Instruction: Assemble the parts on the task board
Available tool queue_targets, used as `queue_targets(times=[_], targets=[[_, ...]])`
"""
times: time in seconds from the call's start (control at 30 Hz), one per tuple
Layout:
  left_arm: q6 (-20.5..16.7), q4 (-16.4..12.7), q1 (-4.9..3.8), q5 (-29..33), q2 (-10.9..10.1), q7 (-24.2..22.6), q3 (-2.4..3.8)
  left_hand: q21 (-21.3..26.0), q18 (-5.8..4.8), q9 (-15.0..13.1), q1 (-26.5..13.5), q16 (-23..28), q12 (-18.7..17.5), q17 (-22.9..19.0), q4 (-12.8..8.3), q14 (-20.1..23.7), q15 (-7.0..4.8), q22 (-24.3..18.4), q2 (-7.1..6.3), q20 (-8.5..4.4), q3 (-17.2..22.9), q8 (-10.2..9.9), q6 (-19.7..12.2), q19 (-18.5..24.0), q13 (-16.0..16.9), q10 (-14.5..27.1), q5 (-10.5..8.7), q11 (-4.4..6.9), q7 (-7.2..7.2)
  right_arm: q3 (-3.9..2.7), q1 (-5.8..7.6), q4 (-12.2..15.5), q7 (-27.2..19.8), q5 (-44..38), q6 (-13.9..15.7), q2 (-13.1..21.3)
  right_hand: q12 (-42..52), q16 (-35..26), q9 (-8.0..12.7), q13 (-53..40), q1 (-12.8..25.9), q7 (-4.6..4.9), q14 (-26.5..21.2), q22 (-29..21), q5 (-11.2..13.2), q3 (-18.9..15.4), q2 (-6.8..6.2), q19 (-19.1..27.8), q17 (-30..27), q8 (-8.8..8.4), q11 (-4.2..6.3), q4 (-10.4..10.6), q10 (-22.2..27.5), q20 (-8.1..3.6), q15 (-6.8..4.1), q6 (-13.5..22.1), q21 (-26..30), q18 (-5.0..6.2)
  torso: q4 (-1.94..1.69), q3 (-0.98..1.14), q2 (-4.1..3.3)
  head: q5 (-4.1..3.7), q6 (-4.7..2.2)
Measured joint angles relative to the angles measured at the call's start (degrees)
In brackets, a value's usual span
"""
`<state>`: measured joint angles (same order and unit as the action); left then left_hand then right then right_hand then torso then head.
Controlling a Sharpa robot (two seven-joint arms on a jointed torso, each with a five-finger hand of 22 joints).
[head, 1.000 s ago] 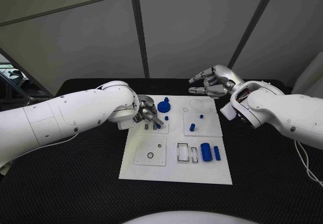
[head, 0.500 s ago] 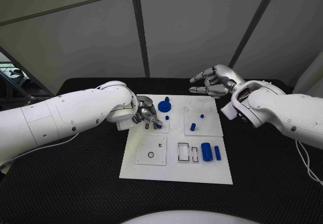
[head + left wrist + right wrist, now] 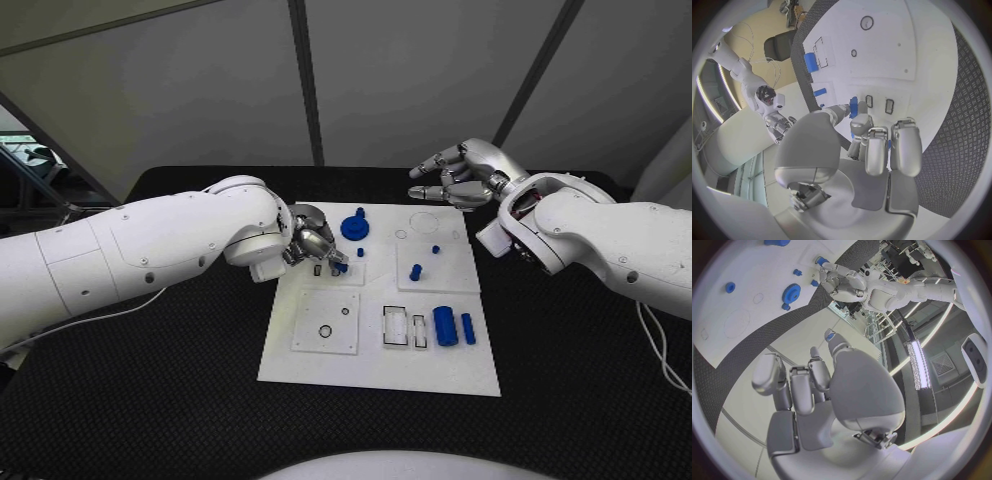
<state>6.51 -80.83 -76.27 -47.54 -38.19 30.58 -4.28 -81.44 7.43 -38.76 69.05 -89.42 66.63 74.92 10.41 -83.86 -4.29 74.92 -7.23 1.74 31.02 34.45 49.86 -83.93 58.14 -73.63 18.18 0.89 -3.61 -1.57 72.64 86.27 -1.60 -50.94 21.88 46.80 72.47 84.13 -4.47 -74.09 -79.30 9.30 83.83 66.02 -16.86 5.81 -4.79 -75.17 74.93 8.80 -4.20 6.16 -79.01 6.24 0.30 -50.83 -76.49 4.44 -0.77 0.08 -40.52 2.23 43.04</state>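
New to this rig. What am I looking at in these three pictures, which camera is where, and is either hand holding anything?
It is a two-armed robot with silver many-fingered hands at a black table. The square picture comes from a camera on its head, looking down. The two round ones come from fisheye cameras at the wrists, each behind its own hand.

The white plate in the middle is the task board, with small blue parts: a gear, a thick cylinder beside a thinner pin, and a few short pegs.

The left hand is down at the board's far left part, pinching a small blue part in its fingertips. The right hand hangs above the table beyond the board, fingers curled; I see nothing in it.
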Motion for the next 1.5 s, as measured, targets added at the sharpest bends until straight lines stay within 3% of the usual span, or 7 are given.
queue_targets(times=[0.17, 0.5, 0.8, 1.13, 1.5], targets=[[-2.39, -1.26, 0.02, 0.45, -0.91, -0.08, -0.02, 0.00, 0.00, -0.63, -1.13, 0.00, 0.33, 0.00, -0.55, 0.00, 0.00, 0.00, -0.40, 0.00, 0.56, 0.39, 0.01, 0.00, 0.75, -0.53, 1.53, 0.12, -0.01, 0.00, 0.00, -0.18, 0.02, -0.01, -0.05, 0.08, 0.00, 0.00, 0.06, 0.00, 0.00, 0.00, 0.00, 0.00, -0.28, 0.00, 0.00, 0.00, 0.00, 0.00, 0.00, 0.00, 0.00, 0.00, 0.00, 0.00, 0.00, 0.00, -0.06, 0.00, 0.08, 0.25, 0.05], [-6.80, -3.66, 0.55, -0.83, -2.76, -0.18, -0.25, 0.00, 0.01, -0.99, -1.43, 0.00, 0.33, 0.00, -1.14, 0.00, 0.00, 0.00, -0.70, 0.00, 1.14, 0.68, 0.01, 0.00, 0.88, -0.55, 1.79, 0.12, -0.01, 0.00, 0.00, -0.61, 0.05, -0.02, -0.13, 0.27, 0.00, 0.00, 0.05, -0.01, 0.00, 0.00, 0.22, 0.00, -0.28, -0.19, 0.00, 0.00, -0.01, 0.00, 0.00, 0.19, 0.00, 0.00, -0.21, 0.00, 0.00, 0.00, -0.63, 0.08, 0.63, 0.36, 0.64], [-11.70, -5.67, 2.21, -4.97, -3.44, -0.29, -0.68, 0.00, 0.01, -1.67, -2.33, 0.00, 0.33, 0.00, -1.34, 0.00, 0.00, 0.00, -1.60, 0.00, 1.33, 1.50, 0.43, 0.00, 0.41, -1.02, 4.15, 0.41, 0.24, 0.01, 0.00, -0.79, 0.06, -0.33, -0.14, 0.44, 0.00, 0.01, 0.05, -0.01, 0.22, 0.00, 0.21, 0.01, -0.55, -0.19, 0.22, 0.00, -0.01, 0.00, 0.00, 0.19, 0.00, 0.00, -0.21, 0.00, 0.00, 0.00, -1.09, 0.15, 1.20, -0.05, 0.80], [-15.36, -6.09, 3.76, -9.58, -2.84, -0.32, -0.74, 0.00, 0.01, -1.90, -2.58, 0.00, 0.33, 0.00, -1.89, -0.21, -0.20, 0.00, -1.85, 0.00, 1.88, 1.50, 0.43, 0.00, 0.19, -1.03, 4.86, 0.41, 0.24, 0.01, 0.00, -0.76, 0.05, -1.41, -0.14, 0.45, 0.00, 0.01, 0.10, 0.10, 0.22, 0.00, 0.21, 0.01, -0.56, -0.19, 0.21, 0.00, -0.02, 0.29, 0.00, 0.19, 0.00, 0.00, -0.21, 0.00, 0.00, 0.00, -1.13, 0.16, 1.22, 0.01, 0.82], [-15.59, -5.73, 4.06, -14.14, -2.28, -0.26, -0.75, 0.00, 0.01, -1.90, -2.88, 0.00, 0.33, 0.00, -1.97, -0.20, -0.20, -0.01, -2.14, 0.01, 2.29, 1.50, 0.43, 0.00, 0.20, -1.05, 4.88, 0.39, 0.23, 0.01, 0.00, -0.71, 0.03, -2.10, -0.14, 0.40, 0.00, 0.01, 0.09, 0.10, 0.21, 0.00, 0.21, -0.07, -0.83, -0.19, 0.21, 0.00, -0.02, 0.29, 0.00, 0.19, 0.00, 0.00, -0.20, 0.00, 0.00, 0.00, -1.13, 0.20, 1.07, 0.03, 0.96]])
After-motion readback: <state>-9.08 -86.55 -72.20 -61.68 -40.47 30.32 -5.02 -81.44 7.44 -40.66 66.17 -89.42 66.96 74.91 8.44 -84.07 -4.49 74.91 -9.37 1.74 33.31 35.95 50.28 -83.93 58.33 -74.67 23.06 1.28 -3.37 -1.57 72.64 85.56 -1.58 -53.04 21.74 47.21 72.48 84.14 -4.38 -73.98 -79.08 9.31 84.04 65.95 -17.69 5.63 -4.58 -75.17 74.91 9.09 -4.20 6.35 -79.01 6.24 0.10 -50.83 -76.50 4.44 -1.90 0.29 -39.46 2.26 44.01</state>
